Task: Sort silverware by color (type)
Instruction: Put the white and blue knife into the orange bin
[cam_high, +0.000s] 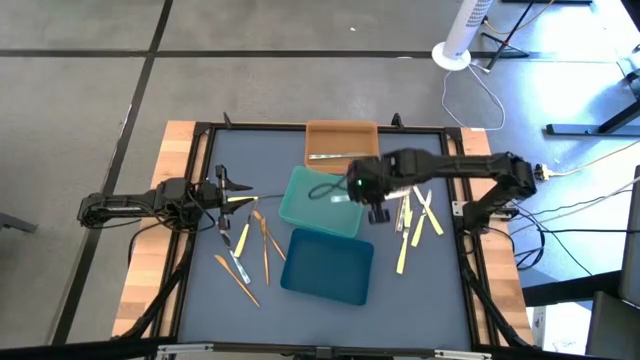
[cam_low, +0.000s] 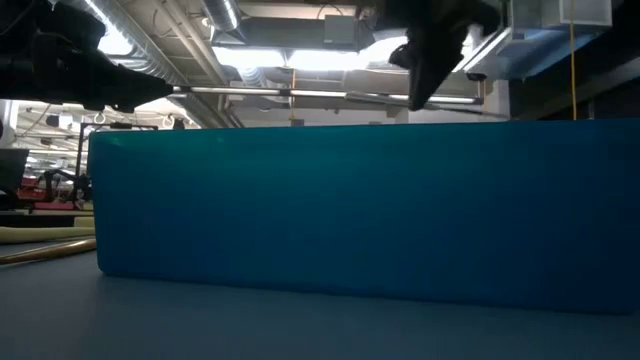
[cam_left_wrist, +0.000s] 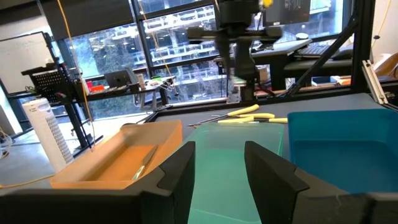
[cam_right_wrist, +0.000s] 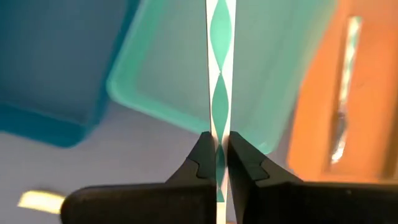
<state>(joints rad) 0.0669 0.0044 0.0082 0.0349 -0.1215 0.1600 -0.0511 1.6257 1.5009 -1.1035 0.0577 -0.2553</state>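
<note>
My left gripper sits at the table's left edge, fingers partly open, gripping nothing. A pale yellow utensil lies on the mat just off its tips; can't tell if they touch. Near it is a loose scatter of orange-tan utensils and another yellow one, all on the grey mat, none in a tray.

In the middle is the orange tray at the far side, with one silver-grey utensil lying inside it. The teal tray sits just in front of it, and the dark blue tray is nearest the front edge, touching or almost touching the teal one.

My right gripper hangs above the teal tray's right edge, clamped tight on a thin shiny utensil. It shows only its white handle with teal diamonds, so its type is unclear.

To the right, a cluster of pale yellow utensils lies on the mat beside that gripper, with one more a bit nearer the front.
</note>
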